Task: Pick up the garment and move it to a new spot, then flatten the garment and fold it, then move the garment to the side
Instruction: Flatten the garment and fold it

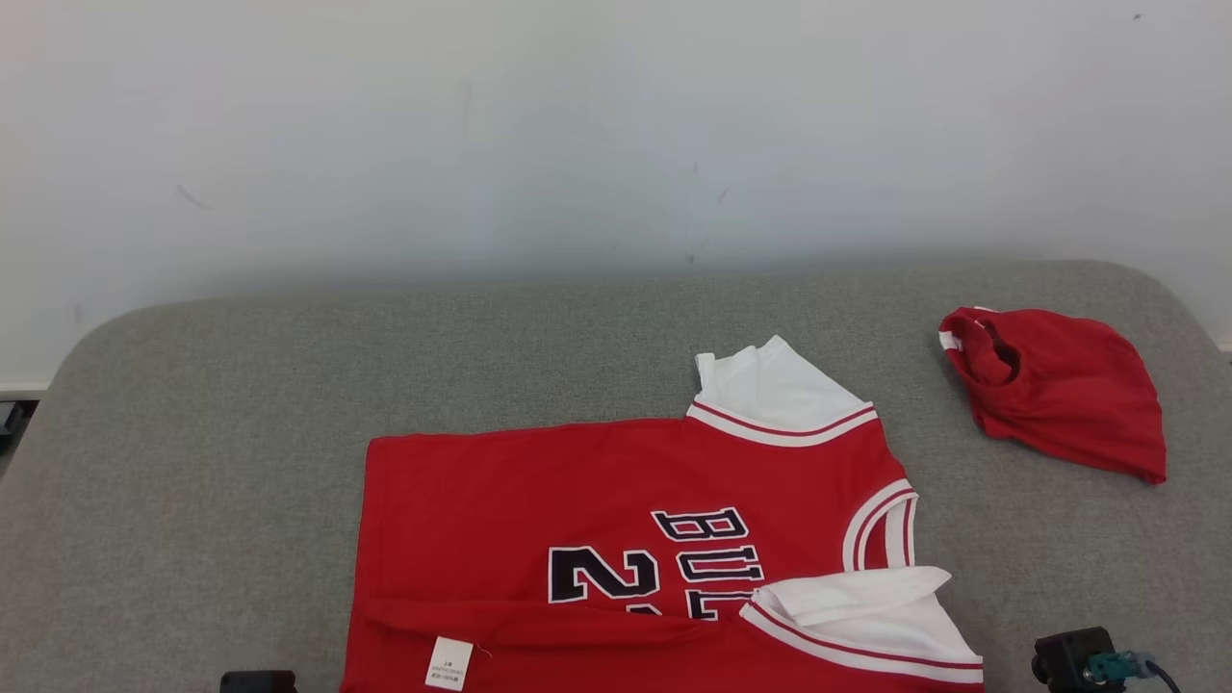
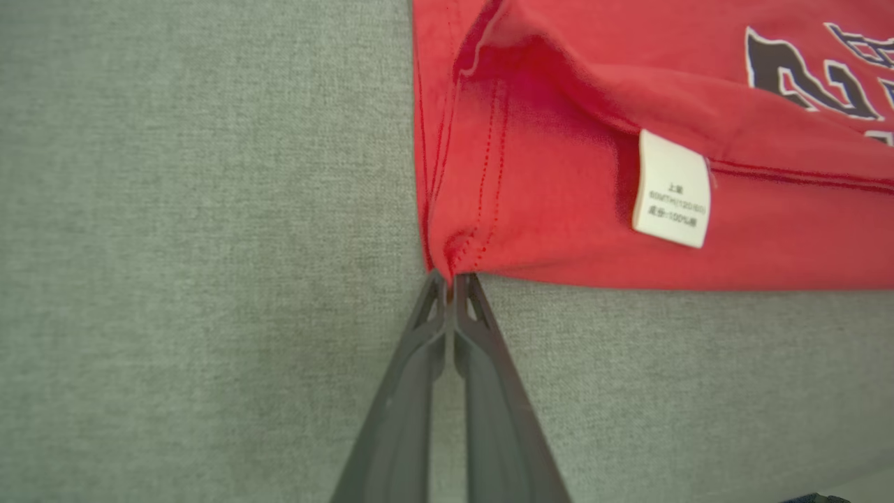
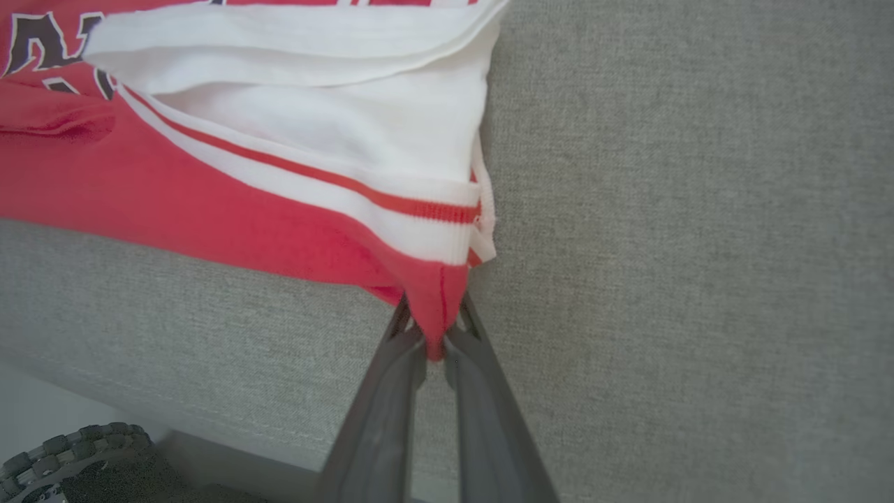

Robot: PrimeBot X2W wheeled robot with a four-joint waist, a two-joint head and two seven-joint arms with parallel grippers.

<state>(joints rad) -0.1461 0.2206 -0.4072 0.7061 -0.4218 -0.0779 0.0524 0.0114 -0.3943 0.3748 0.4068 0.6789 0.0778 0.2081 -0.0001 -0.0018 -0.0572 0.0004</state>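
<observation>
While one jersey (image 1: 616, 500) lies spread on the grey pad (image 1: 241, 433) just beyond both pairs of jaws, the left gripper (image 2: 450, 279) pinches its hem corner, one tag (image 2: 672, 188) beyond its tips to the right, the right gripper (image 3: 436, 335) grasps the sleeve-side corner, and one bundle (image 1: 1059, 395) sits well apart.

A red basketball jersey (image 1: 481, 510) with white short sleeves, red-and-white striped trim and black, white-edged lettering lies face up, mostly flat, left of a crumpled red cloth (image 1: 1068, 404). Its near edge is folded over, baring a white care label (image 1: 449, 663).
</observation>
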